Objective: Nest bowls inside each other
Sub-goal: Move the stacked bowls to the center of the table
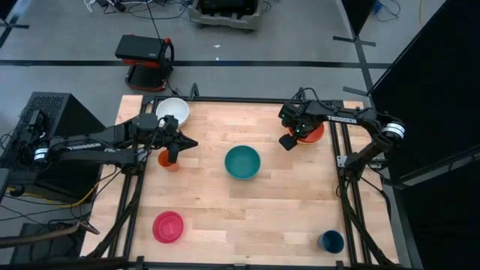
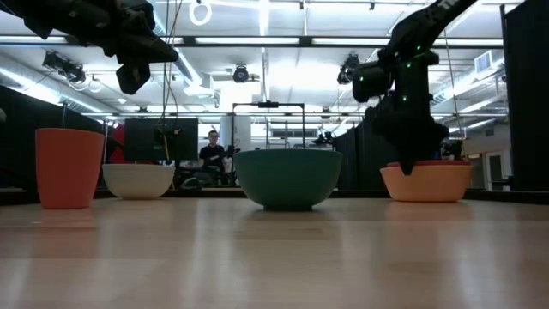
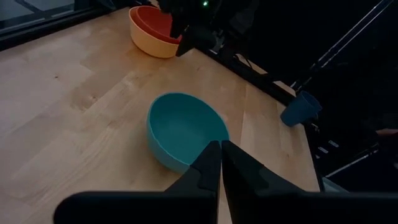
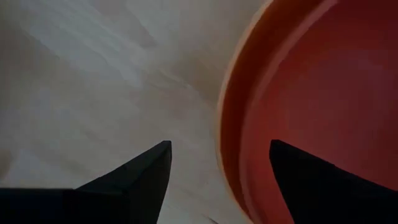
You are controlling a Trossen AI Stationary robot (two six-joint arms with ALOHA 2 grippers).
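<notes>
Five bowls sit on the wooden table, two already nested: the red-orange bowl lies inside the light orange bowl at the far right corner. Directly over that pair hangs the right gripper, its fingers spread wide and holding nothing; the wrist view shows the stacked rims passing between the two fingertips, one finger over bare wood and the other over the red-orange inside. The teal bowl stands alone at the table's middle, with open wood on every side. The white bowl rests at the far left corner, close to the table's edge, and the magenta-pink bowl lies near the front left edge. The left gripper, fingers pressed together and empty, hovers above a small orange cup between the white and magenta-pink bowls. One dark blue cup stands at the front right corner, well apart from everything else. One person sits in the room beyond the table.
</notes>
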